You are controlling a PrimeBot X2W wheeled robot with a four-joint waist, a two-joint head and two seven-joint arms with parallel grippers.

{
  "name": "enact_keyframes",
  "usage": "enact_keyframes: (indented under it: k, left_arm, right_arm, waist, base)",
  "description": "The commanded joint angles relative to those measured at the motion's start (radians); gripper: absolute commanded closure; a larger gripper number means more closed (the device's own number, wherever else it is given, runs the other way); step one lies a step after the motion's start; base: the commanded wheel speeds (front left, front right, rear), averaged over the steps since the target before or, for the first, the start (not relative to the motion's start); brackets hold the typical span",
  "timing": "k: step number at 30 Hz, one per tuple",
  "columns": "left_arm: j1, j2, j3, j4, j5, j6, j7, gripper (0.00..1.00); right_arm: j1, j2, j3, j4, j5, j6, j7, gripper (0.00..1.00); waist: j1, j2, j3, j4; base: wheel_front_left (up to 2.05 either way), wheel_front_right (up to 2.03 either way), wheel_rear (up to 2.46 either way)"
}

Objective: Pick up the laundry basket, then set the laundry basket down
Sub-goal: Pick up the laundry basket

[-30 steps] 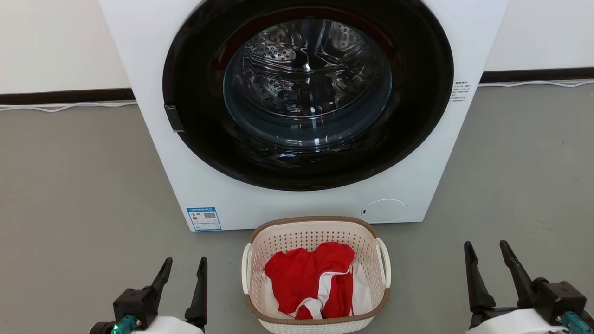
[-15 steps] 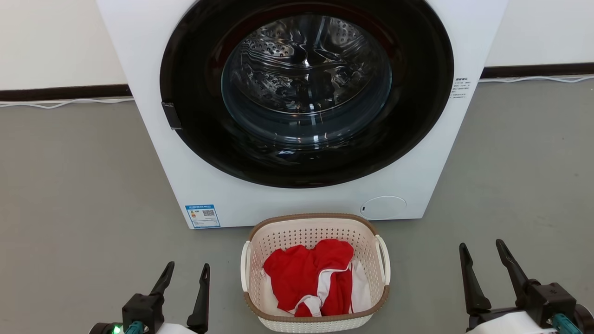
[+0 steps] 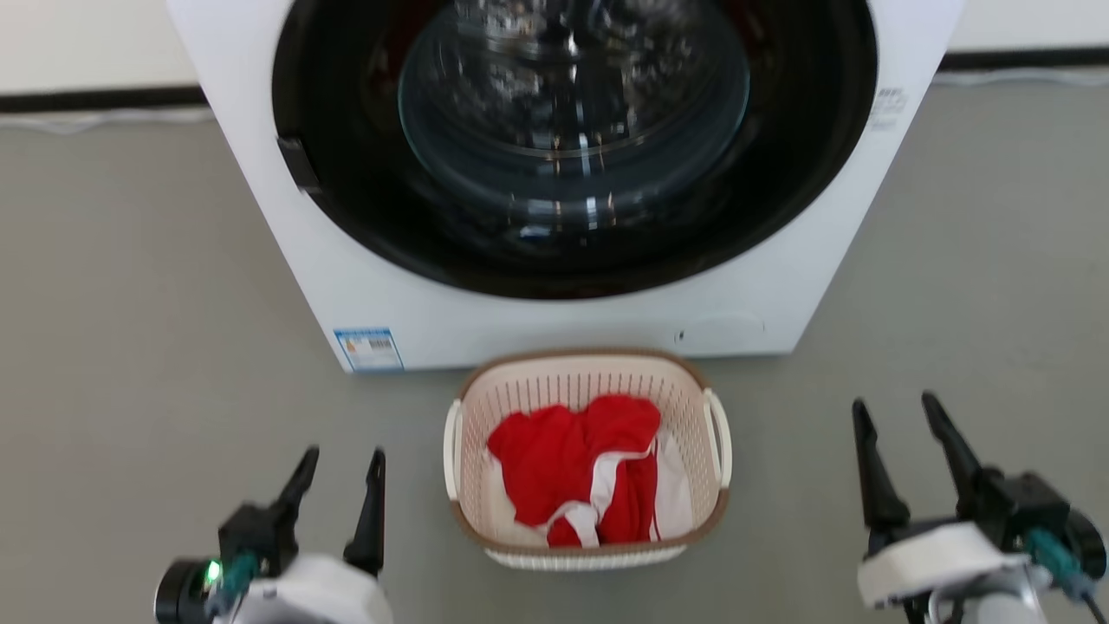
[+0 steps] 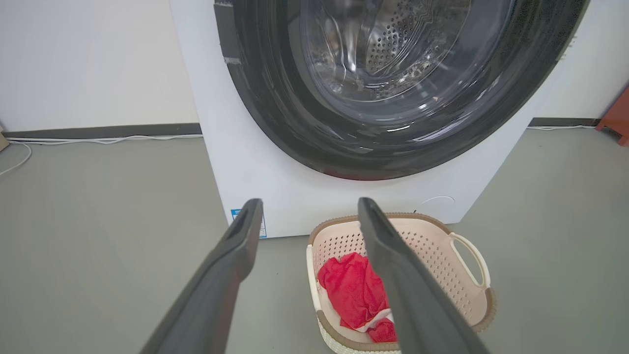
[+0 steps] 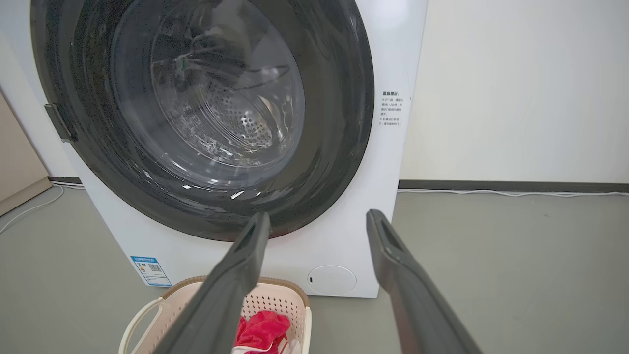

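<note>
The laundry basket (image 3: 693,407), cream perforated plastic with a brown rim and white loop handles, stands on the grey floor just in front of the washer, holding red and white cloth (image 3: 576,459). My left gripper (image 3: 344,455) hovers open to the basket's left, apart from it. My right gripper (image 3: 894,406) hovers open well to its right. The left wrist view shows the basket (image 4: 442,255) beyond and right of the open left gripper (image 4: 307,209). In the right wrist view the basket (image 5: 275,300) sits at the lower left, below the open right gripper (image 5: 317,219).
A white front-loading washer (image 3: 485,321) with a dark round door (image 3: 572,139) stands close behind the basket. A white cable (image 4: 98,140) runs along the dark skirting at the wall. Grey floor (image 3: 130,347) spreads open on both sides.
The head camera has tilted down and come closer, so washer and basket sit higher and larger in view. Both grippers stay open beside the basket.
</note>
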Motion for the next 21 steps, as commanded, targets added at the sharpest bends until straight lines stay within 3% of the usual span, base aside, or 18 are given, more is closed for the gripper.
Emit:
enact_keyframes:
  k: [1,21]
  left_arm:
    - [-0.061,0.002,0.033,-0.014,-0.006,-0.002,-0.009,0.00]
    - [-0.512,-0.005,-0.007,0.358,-0.041,0.039,-0.009,0.00]
  right_arm:
    - [-0.048,-0.007,0.013,-0.008,-0.008,0.007,-0.014,0.00]
    - [-0.437,-0.020,-0.023,0.310,-0.082,0.007,-0.014,0.00]
  waist:
    - [0.0000,0.0000,0.048,-0.001]
    - [0.0000,0.0000,0.410,-0.002]
  base:
    - [0.00,0.00,0.00]
    - [0.00,0.00,0.00]
